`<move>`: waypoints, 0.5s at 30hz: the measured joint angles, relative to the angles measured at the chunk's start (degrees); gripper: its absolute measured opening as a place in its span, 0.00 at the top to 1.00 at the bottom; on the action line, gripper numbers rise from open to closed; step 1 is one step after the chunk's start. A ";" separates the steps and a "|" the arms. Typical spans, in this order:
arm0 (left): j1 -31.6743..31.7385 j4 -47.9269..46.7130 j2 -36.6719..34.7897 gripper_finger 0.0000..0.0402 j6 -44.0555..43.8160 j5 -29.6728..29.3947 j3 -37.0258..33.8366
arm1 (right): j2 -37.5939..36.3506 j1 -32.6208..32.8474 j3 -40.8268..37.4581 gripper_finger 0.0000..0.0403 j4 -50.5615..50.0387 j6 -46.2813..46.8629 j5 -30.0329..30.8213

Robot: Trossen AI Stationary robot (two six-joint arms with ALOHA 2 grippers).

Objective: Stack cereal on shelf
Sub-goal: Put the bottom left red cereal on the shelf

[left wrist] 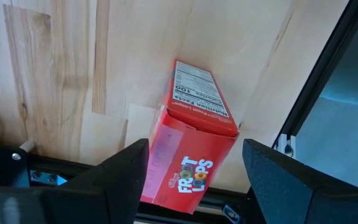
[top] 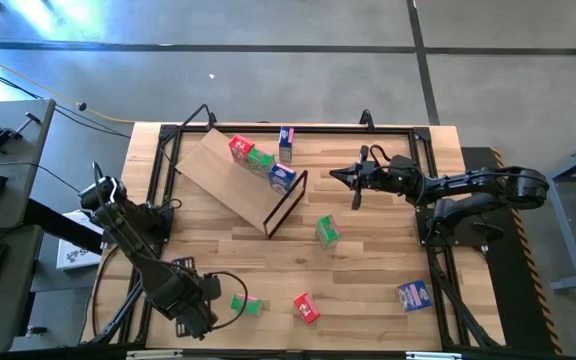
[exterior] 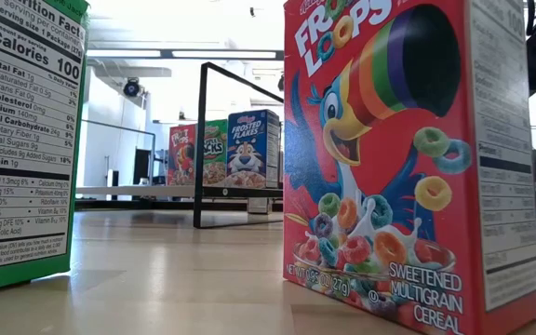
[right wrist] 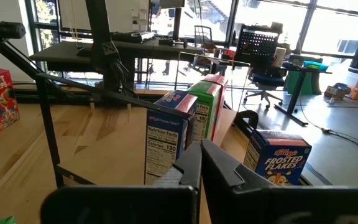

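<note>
1. From above, the shelf (top: 230, 177), a tan panel with a dark frame at one end, lies near the table's (top: 368, 270) far edge.
2. Three cereal boxes stand in a row on it: red (top: 238, 149), green (top: 260, 159), blue (top: 281, 178).
3. Another blue box (top: 285, 142) stands just beyond the panel, by the table's far edge.
4. Loose boxes sit nearer the front edge: green (top: 327, 231), red (top: 306, 308), blue (top: 414, 294).
5. The left gripper (left wrist: 194, 177) hangs at the front-left corner; only its wrist view shows its fingers partly open above a red Froot Loops box (left wrist: 191, 155).
6. The right gripper (top: 340, 176), fingers pressed together and empty, hovers just beside the shelf's frame end.
</note>
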 joint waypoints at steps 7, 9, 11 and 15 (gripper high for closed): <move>-0.07 -0.18 0.16 0.36 0.49 -0.02 -0.04 | 0.00 0.00 0.00 1.00 0.01 0.00 0.00; -0.17 -0.26 0.16 0.36 0.57 -0.09 -0.04 | 0.00 0.00 0.00 1.00 -0.01 0.00 0.02; -0.23 -0.22 0.16 0.36 1.17 -0.20 -0.04 | 0.00 0.00 0.00 1.00 0.01 0.00 0.01; -0.39 -0.27 0.59 0.36 2.35 -1.14 -0.04 | 0.00 0.00 0.00 1.00 -0.01 0.00 0.00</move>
